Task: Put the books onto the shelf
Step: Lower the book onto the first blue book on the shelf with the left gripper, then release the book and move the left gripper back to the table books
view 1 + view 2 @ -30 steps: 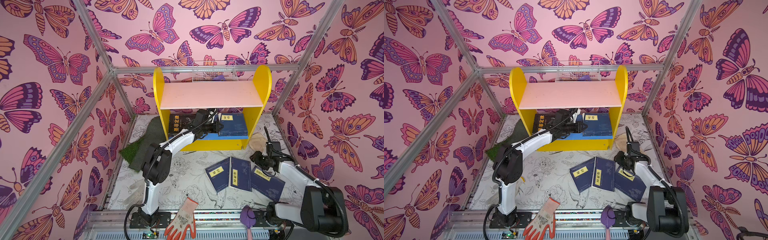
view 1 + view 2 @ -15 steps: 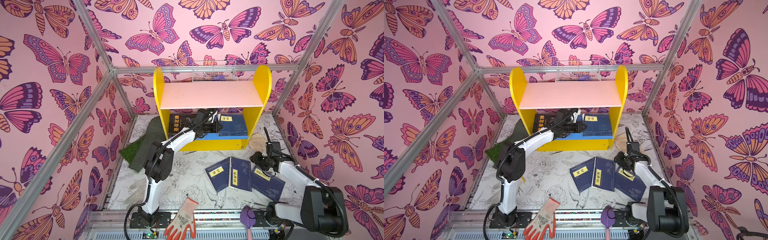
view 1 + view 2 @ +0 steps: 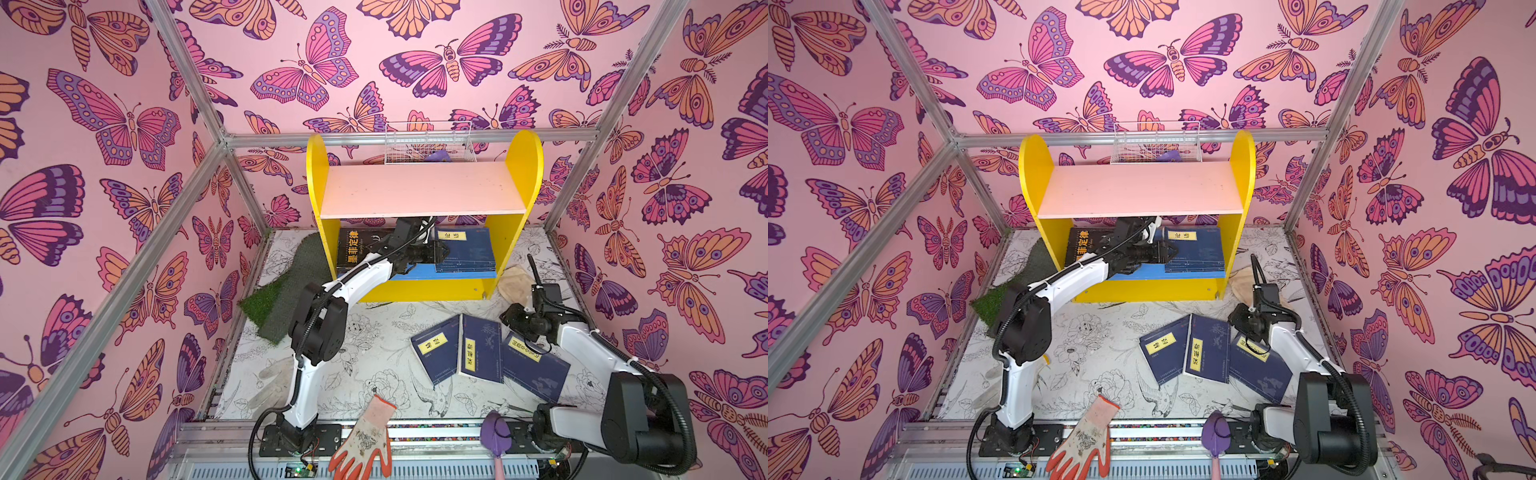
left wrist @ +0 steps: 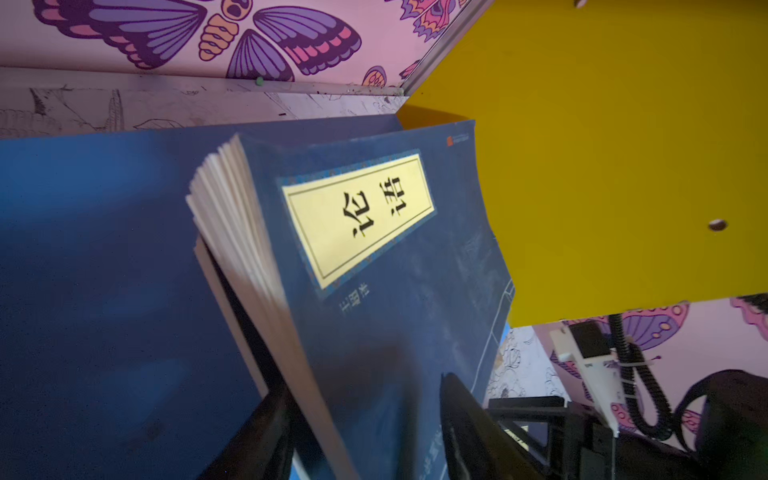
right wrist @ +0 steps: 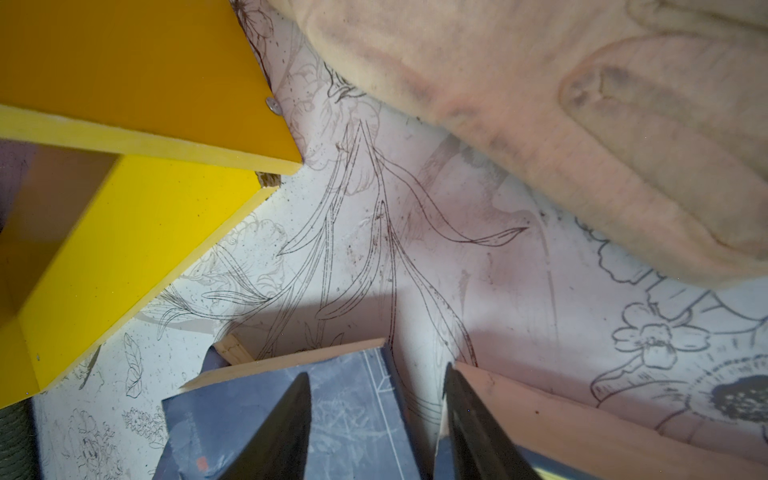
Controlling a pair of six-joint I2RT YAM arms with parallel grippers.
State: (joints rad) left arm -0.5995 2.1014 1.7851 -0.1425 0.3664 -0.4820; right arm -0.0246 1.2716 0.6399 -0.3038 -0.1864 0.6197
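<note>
Toward the right end of the blue lower board (image 3: 417,272) of the shelf (image 3: 525,166), a navy book (image 3: 469,251) lies with the left gripper (image 3: 441,252) at its left edge, fingers spread, while the right gripper (image 3: 508,320) hovers spread-fingered over three navy books (image 3: 482,349) near the right edge of the table (image 3: 365,357).

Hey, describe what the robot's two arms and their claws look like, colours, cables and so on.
The left arm and the right arm both have smooth white shells linked by bulky, rounded black joints. A black ribbed cable hose runs along each. The left claw and the right claw are black, each with two flat fingers tapering to a point.
</note>
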